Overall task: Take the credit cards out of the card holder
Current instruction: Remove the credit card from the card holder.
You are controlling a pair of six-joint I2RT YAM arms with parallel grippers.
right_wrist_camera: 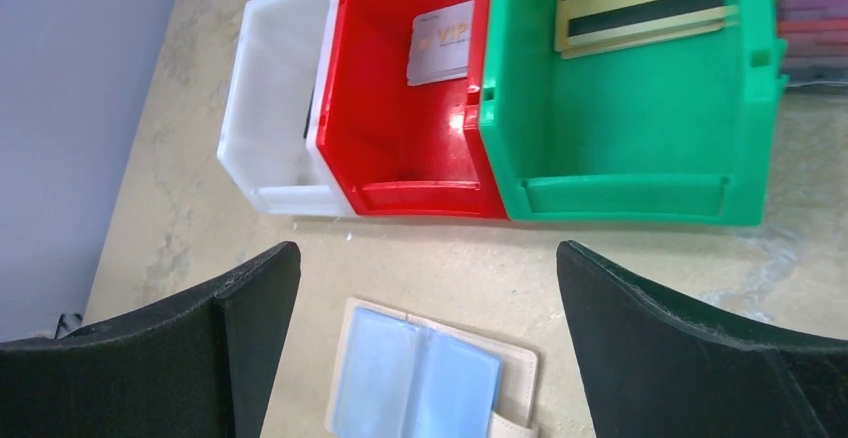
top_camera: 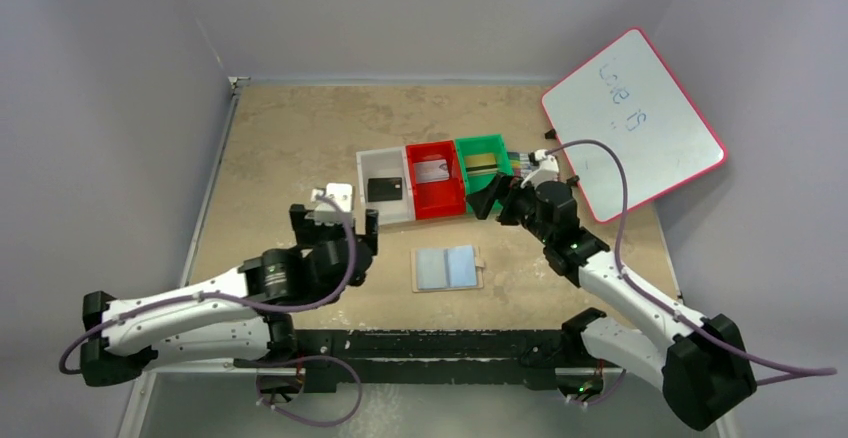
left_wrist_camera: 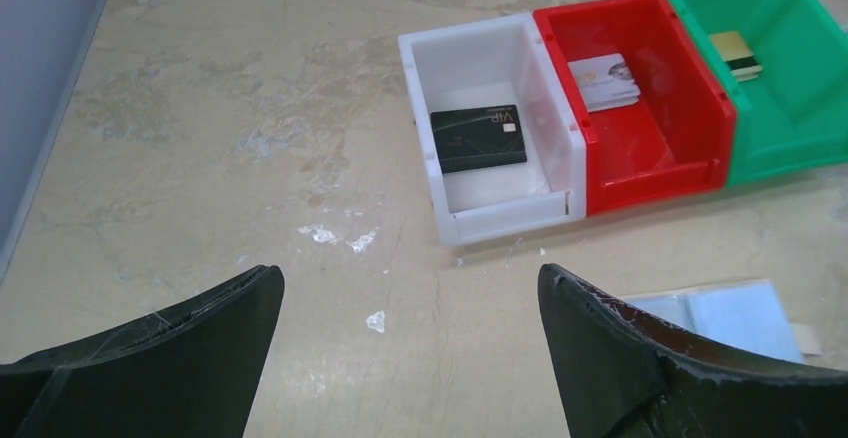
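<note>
While the card holder (top_camera: 447, 268) is lying unfolded on the counter (top_camera: 280, 138) between the two arms, its two light-blue pockets are showing no card in either wrist view, so the emptying is looking done. A black card (left_wrist_camera: 478, 138) is resting in the white bin (left_wrist_camera: 510, 216), a white card (left_wrist_camera: 603, 81) is lying in the red bin (left_wrist_camera: 650, 183), and a gold card (left_wrist_camera: 735, 53) with a dark stripe, possibly more than one stacked, is sitting in the green bin (left_wrist_camera: 790, 153). The left hand (left_wrist_camera: 407, 288) is hovering near the white bin with its jaws spread wide and nothing between them. The right hand (right_wrist_camera: 428, 258) is hanging over the counter between the holder and the bins, likewise wide and empty. More handling at the holder is remaining before drawing the arms back, though whether a card is hiding deep in a pocket I cannot tell.
</note>
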